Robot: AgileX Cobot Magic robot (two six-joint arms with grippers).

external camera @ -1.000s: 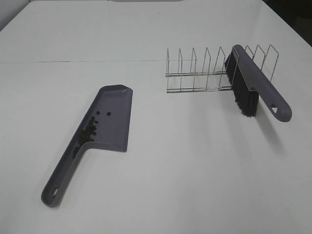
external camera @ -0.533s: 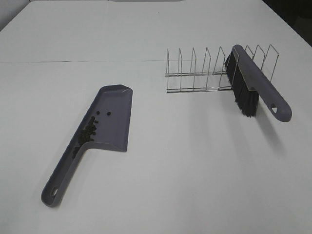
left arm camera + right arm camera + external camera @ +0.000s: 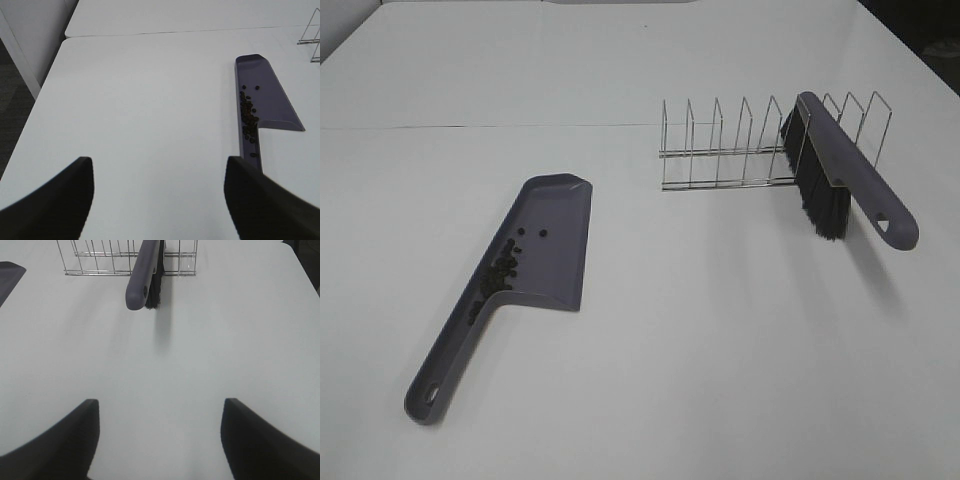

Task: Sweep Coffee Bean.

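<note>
Lying in the purple-grey plastic dustpan [image 3: 548,240], dark oval coffee beans [image 3: 501,274] are seen; both grippers [image 3: 159,197] [image 3: 159,437] are spread, empty.

Looks like a lab or test room — plain white tables [image 3: 740,350] pushed together, seam visible at the far side. Dark carpet-like floor [image 3: 15,115] and a white wall panel [image 3: 35,30] at left — staged, bare setup.

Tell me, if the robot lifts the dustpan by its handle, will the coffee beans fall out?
Probably some would. The coffee beans lie loose in the dustpan, small and rounded, so they likely roll when it tilts. Most sit beside the raised wall, which may catch them. The front edge looks open, so tipping that way would likely spill them.
</note>
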